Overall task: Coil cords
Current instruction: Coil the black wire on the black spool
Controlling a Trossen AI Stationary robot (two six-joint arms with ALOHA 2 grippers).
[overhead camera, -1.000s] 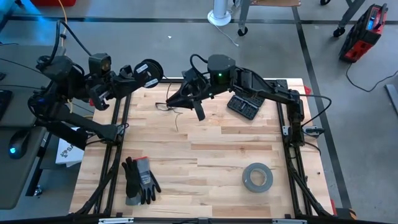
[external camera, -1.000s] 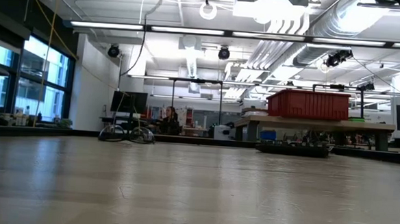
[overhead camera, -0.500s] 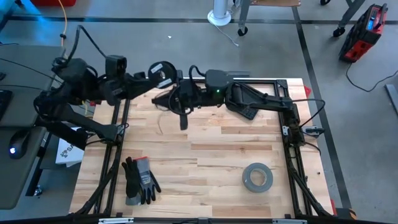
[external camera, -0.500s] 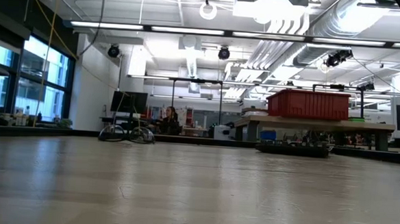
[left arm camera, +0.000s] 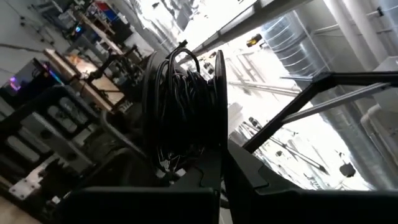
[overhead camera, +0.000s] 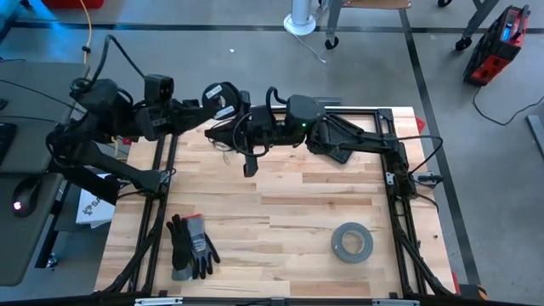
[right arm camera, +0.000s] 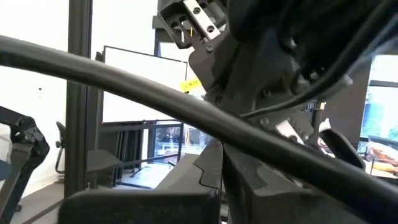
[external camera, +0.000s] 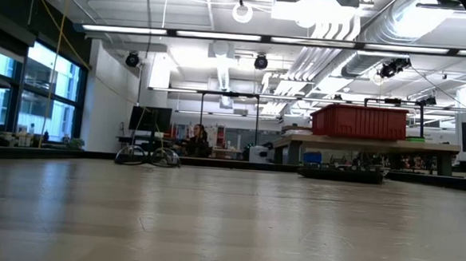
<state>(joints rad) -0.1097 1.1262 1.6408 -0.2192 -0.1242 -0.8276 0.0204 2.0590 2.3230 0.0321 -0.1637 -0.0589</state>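
Note:
The small round black spool (overhead camera: 223,96), wound with thin dark cord (left arm camera: 180,106), hangs above the table's far left part with my left gripper (left arm camera: 221,180) shut on it. A loose stretch of the cord (overhead camera: 223,146) lies on the wood below it. My right gripper (overhead camera: 224,129) reaches in from the right and stands shut just near of the spool, clear of the table. In the right wrist view its shut fingers (right arm camera: 205,180) face my left arm's hand; I see no cord between them. The low view shows neither gripper. My left gripper pinches one flange of the spool at its rim (left arm camera: 219,146) between its two fingers. The wound cord sits beside that flange, over one finger (left arm camera: 143,199). The fingers come about level from the table's left. The spool is lifted clear of the table.
A grey tape roll (overhead camera: 351,242) lies near right and a pair of black gloves (overhead camera: 189,246) near left. A black keypad-like object (overhead camera: 340,151) lies under my right arm. Dark frame rails (overhead camera: 161,170) run along the table's left and right sides.
My left gripper has carried the spool toward the table's right and has rolled a little. My right gripper has moved toward the table's left, toward the spool, and has tipped up and rolled. Both have stood nearly still in the last half second.

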